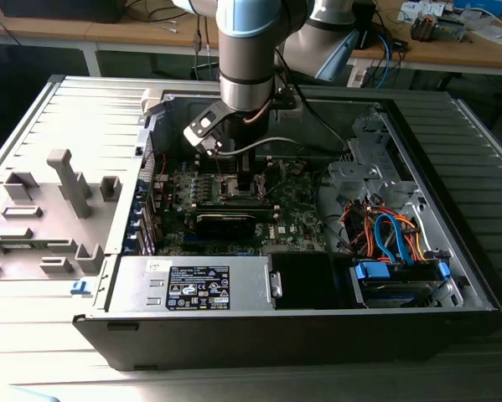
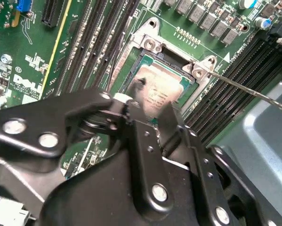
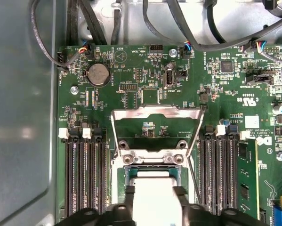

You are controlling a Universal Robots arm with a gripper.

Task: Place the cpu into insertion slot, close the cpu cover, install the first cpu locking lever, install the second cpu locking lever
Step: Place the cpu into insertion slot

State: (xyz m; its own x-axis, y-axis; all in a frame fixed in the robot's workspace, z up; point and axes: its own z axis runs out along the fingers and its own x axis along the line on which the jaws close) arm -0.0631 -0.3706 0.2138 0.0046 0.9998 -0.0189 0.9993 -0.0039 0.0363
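The cpu (image 3: pixel 155 200) is a pale grey square sitting in or just over the insertion slot (image 3: pixel 152 170) on the green motherboard. My gripper (image 3: pixel 155 207) straddles it with a black finger (image 3: pixel 130 197) at each side, closing on it. In the second wrist view the cpu (image 2: pixel 166 89) shows between the fingertips of the gripper (image 2: pixel 155 96). The cpu cover (image 3: pixel 155 113), a silvery open frame, stands swung back from the socket. One thin locking lever (image 2: pixel 244 87) sticks out sideways, unlatched. In the exterior view the gripper (image 1: pixel 246 180) reaches down onto the board inside the open computer case.
Rows of black memory slots (image 3: pixel 86 174) flank the socket on both sides. Black cables (image 3: pixel 197 28) run along the case wall beyond the board. A power supply (image 1: pixel 192 285) and a drive bay with orange and blue cables (image 1: pixel 393 239) fill the case's near side.
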